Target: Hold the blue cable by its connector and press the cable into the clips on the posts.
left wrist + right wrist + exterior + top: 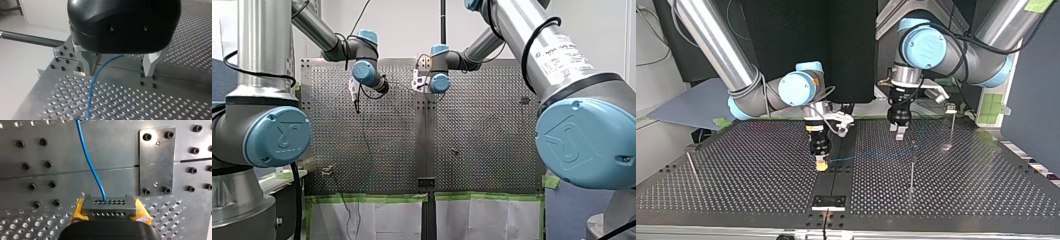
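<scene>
Perforated metal table (986,185) fills the scene, thin upright posts (912,167) standing at top view's right half. Blue cable (91,162): thin, glossy, curving over bolted centre seam, one end plugged into grey connector (109,206), a flat block with two rows of small holes. My right gripper (109,213) low at table's centre strip, yellow pads (78,211) pinching connector by both ends. My left gripper (119,67) holds nothing, metal fingers (87,62) spread wide, cable running through the gap, nearer one finger.
</scene>
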Robot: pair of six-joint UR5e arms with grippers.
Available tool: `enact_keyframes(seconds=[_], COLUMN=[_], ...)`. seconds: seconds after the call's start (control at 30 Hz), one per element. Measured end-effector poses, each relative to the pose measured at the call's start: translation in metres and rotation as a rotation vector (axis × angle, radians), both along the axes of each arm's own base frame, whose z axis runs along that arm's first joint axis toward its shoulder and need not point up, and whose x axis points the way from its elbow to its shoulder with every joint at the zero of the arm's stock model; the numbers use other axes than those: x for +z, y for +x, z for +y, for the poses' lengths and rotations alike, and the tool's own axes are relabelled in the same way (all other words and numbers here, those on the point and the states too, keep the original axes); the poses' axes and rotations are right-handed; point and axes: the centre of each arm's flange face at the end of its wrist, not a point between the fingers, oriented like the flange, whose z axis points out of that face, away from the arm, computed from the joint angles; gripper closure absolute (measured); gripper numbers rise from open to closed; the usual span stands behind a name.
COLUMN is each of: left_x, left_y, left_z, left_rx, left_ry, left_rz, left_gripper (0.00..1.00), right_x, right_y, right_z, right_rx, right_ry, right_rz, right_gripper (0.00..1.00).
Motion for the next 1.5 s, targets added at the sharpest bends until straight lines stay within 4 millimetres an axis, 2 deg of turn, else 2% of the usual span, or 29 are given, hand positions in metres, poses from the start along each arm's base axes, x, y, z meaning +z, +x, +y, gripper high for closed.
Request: enact_keyframes(seconds=[0.33, 0.93, 1.1, 1.43, 1.47, 1.5], left_x=[0.032, 0.021, 0.028, 0.038, 0.038, 0.038], left_y=[0.014, 0.057, 0.070, 0.077, 0.078, 0.078], left_z=[-0.012, -0.027, -0.029, -0.026, -0.026, -0.025], left_rx=[-0.003, 0.027, 0.043, 0.060, 0.065, 0.070], left_ry=[-0.047, -0.042, -0.048, -0.053, -0.052, -0.050], left_rz=[-0.048, -0.004, -0.020, -0.039, -0.040, -0.041], left_gripper=[0.00, 0.00, 0.00, 0.00, 0.04, 0.04], right_x=[-0.001, -0.002, -0.002, -0.003, -0.003, -0.003], right_y=[0.000, 0.001, 0.001, -0.001, -0.001, -0.001], right_z=[0.000, 0.000, -0.001, -0.002, -0.002, -0.002], right_rx=[0.000, 0.004, 0.003, 0.001, 0.001, 0.001], right_ry=[0.001, 0.001, 0.000, 0.001, 0.001, 0.001], right_rz=[0.001, 0.003, 0.003, 0.005, 0.005, 0.006], right_gripper=[1.00, 1.00, 1.00, 1.00, 1.00, 1.00])
